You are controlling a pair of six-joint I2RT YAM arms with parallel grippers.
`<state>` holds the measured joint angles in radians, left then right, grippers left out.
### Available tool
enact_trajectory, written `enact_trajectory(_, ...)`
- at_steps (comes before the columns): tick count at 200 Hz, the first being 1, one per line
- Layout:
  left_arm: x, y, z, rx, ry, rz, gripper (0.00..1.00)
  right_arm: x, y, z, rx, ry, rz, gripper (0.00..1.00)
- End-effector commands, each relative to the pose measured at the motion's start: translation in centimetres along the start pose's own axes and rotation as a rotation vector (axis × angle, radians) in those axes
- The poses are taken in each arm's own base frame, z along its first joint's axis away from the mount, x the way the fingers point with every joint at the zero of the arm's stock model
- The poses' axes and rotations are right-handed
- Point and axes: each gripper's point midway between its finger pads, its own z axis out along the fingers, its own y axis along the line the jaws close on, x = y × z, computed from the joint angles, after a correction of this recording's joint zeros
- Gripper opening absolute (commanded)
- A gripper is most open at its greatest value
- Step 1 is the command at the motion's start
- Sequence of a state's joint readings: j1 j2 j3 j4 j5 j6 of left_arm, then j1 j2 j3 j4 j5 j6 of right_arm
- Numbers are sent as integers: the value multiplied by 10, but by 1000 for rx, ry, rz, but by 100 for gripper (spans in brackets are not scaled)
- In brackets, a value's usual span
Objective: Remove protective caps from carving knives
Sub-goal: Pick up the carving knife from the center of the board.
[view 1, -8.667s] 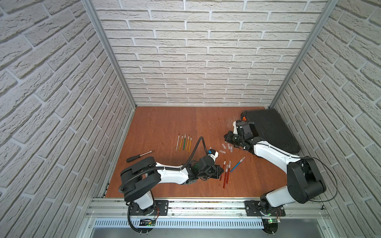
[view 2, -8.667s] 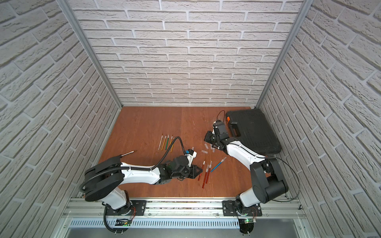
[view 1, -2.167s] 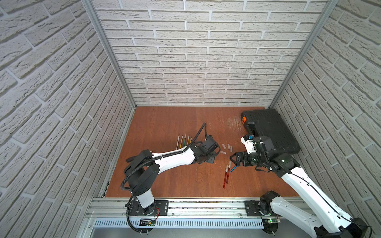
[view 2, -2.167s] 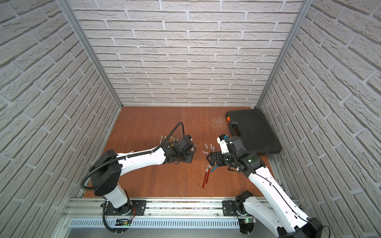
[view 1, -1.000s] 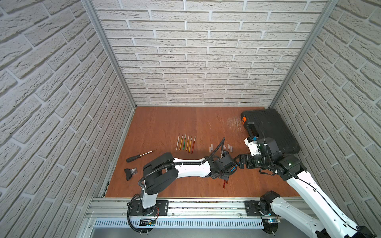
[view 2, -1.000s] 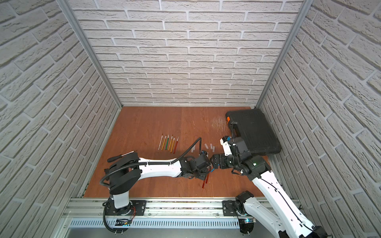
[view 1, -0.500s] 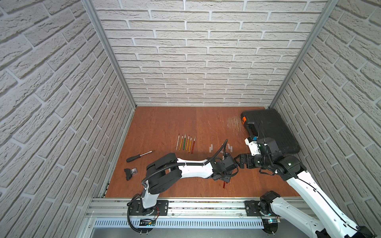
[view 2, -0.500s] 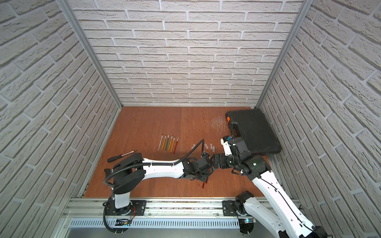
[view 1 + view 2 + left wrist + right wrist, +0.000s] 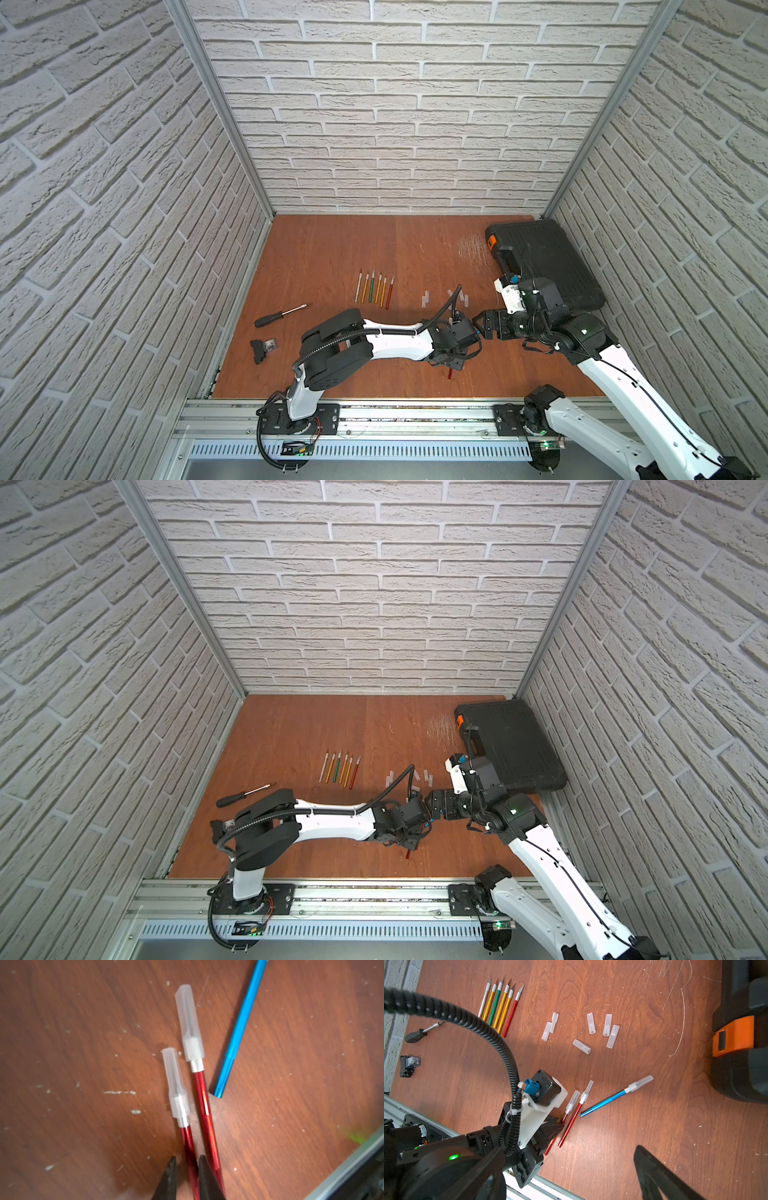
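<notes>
Two red carving knives lie side by side, each with a whitish protective cap on its blade. My left gripper straddles the handle of the nearer red knife. One finger touches it, and a thin strip of table shows beside the other. A capped blue knife lies just beyond. My right gripper hovers wide open right beside the left wrist. Several loose caps and a row of uncapped knives lie farther back; the row also shows in both top views.
A black case with an orange latch fills the back right corner. A black-handled screwdriver and a small black part lie at the left. The metal rail runs along the table's front edge.
My left arm has swung from the row of uncapped knives to the red knives, settled low over them, and its jaws have narrowed. My right arm has moved and risen, and its jaws have opened wide.
</notes>
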<state>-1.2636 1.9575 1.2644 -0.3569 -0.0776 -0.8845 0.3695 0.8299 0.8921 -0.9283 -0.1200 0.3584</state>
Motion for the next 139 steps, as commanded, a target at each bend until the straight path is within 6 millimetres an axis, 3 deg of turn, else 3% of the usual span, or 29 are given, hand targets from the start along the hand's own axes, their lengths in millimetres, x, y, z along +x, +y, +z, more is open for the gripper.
enact_trajectory(1,7,13,4,-84,34,14,21,-4,2,-2,-8,-30,0,97)
enact_trajectory(66,31,42,-1,-200,96,43,19,-4,0,-1,1,-37,10,96)
enact_trajectory(139,40,67,-4,-327,131,61,14,-4,-4,1,25,-30,15,96)
